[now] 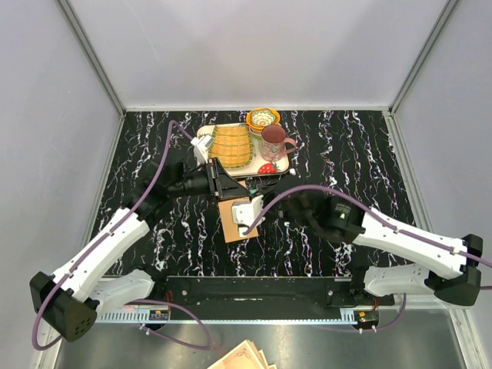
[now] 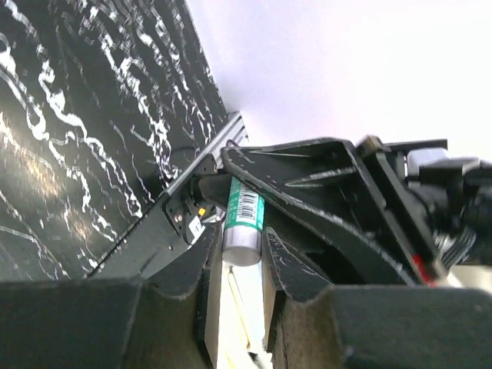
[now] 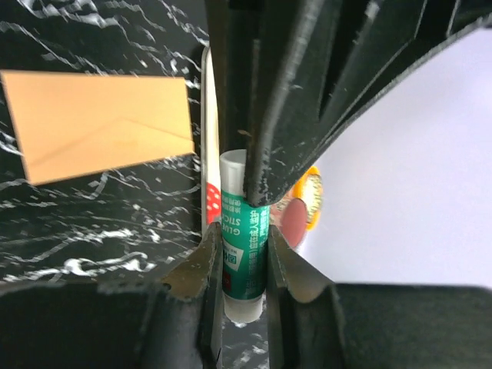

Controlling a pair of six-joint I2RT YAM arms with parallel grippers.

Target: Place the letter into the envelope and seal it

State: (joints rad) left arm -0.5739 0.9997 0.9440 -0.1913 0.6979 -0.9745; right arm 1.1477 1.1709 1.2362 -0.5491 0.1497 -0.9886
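Note:
The envelope (image 1: 234,221) lies flat on the black marbled table, an orange-tan rectangle that also fills the upper left of the right wrist view (image 3: 100,123). The letter is hidden or out of view. A green glue stick (image 3: 244,261) hangs above the table between both arms. My right gripper (image 3: 244,254) is shut on its green body. My left gripper (image 2: 244,250) is shut on its pale end (image 2: 244,244). From above, the left gripper (image 1: 250,184) and right gripper (image 1: 267,191) meet tip to tip just behind the envelope.
A cream tray (image 1: 286,164) behind the grippers carries a yellow ribbed item (image 1: 232,144), a patterned bowl (image 1: 263,118) and a pink mug (image 1: 274,141), and has a red strawberry printed on it. A beige paper stack (image 1: 244,357) lies below the table's near edge.

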